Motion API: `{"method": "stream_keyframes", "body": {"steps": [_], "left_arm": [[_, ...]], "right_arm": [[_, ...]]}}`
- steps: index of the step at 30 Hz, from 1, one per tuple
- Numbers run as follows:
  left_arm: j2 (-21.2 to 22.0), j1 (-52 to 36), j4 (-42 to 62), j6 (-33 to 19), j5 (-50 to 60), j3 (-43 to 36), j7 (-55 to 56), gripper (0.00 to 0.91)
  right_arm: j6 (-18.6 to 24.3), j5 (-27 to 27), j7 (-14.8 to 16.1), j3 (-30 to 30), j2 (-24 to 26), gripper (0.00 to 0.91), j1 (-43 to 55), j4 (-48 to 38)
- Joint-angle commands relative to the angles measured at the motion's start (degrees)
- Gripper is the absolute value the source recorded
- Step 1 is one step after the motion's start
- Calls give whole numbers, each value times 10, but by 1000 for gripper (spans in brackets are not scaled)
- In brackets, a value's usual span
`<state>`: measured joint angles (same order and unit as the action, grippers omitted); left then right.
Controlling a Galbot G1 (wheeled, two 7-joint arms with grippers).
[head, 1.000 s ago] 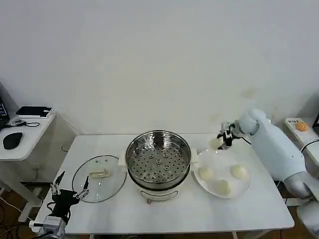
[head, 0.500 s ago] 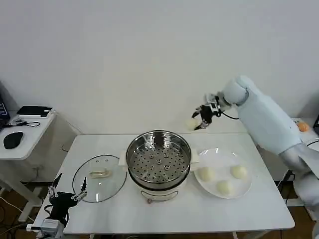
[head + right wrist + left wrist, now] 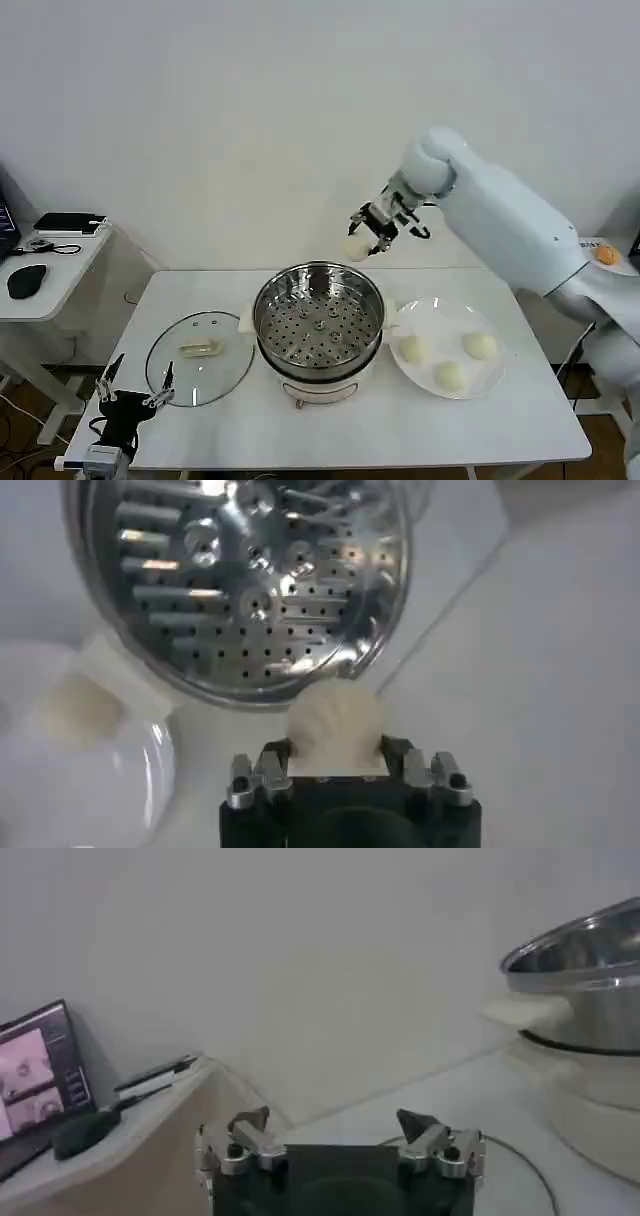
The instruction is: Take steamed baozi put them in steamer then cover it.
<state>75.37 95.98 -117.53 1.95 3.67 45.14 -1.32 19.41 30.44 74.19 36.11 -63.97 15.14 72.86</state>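
Head view puts the steamer (image 3: 318, 322) at the middle of the white tabletop (image 3: 500, 420), its perforated bottom bare, which suggests no bun has gone in yet. Above and just behind the steamer's far rim, toward its right side, the right gripper (image 3: 364, 241) hangs in the air with its jaws closed around one steamed baozi (image 3: 357, 247); the bun is carried high, in my judgement so it clears the shiny wall before being lowered inside. Seen from the right wrist view, the held bun (image 3: 336, 726) sits snug between the jaws with the basket's holes (image 3: 240, 580) spread beyond it, so the drop point is nearly lined up but not quite over the centre. Three more buns (image 3: 449, 376) wait on the white plate (image 3: 425, 318) just right of the steamer, within easy reach for the same arm. The cover (image 3: 198, 357) lies flat on the tabletop just left of the steamer, handle up, kept aside until loading is done. The left gripper (image 3: 136, 396) idles left of and nearer than the cover, raised above the tabletop's near edge, jaws spread wide and empty.
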Motion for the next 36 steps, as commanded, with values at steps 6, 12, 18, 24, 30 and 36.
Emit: {"method": "stream_keyframes", "body": {"steps": [6, 12, 18, 24, 30, 36], "left_arm": [[2, 4, -2, 1, 6, 0, 0, 907], [2, 6, -1, 1, 7, 0, 0, 907], [2, 10, -3, 1, 7, 2, 0, 907], [2, 8, 5, 1, 8, 2, 0, 907], [1, 3, 12, 1, 9, 0, 0, 907], [0, 7, 15, 0, 8, 1, 1, 907]], "right_arm": [[86, 178, -34, 39, -31, 635, -8, 34], [78, 166, -36, 28, -64, 635, -24, 21], [66, 116, -22, 37, -84, 635, -32, 12], [59, 89, -13, 39, -96, 645, -41, 8], [58, 78, -16, 42, -105, 635, -53, -14], [59, 96, -30, 35, -119, 635, -69, -55]]}}
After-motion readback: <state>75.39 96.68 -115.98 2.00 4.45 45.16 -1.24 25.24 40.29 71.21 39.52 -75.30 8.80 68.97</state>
